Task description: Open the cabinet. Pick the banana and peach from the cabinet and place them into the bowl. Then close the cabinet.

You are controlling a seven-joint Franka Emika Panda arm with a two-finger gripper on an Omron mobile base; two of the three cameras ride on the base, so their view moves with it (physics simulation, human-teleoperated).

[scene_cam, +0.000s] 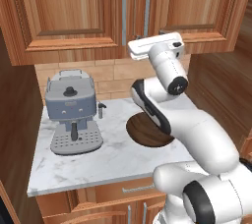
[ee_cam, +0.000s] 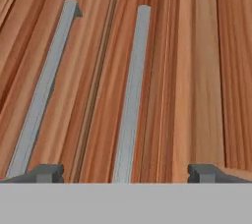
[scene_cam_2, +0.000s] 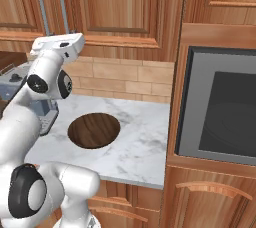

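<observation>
Left base view: cabinet (scene_cam: 74, 7) spans the top, coffee machine (scene_cam: 71, 112) on counter (scene_cam: 108, 161) centre-left. Bowl (scene_cam: 145, 132) sits right of it.

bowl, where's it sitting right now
The bowl sits on the marble counter, right of the coffee machine in the left base view, below the closed cabinet.

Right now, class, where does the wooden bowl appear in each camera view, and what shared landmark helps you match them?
Left base view: bowl right of centre on the marble counter, partly behind the arm.
Right base view: bowl left of centre on the counter.
Hand view: not in it.
Shared landmark: the cabinet's two silver bar handles.
</observation>
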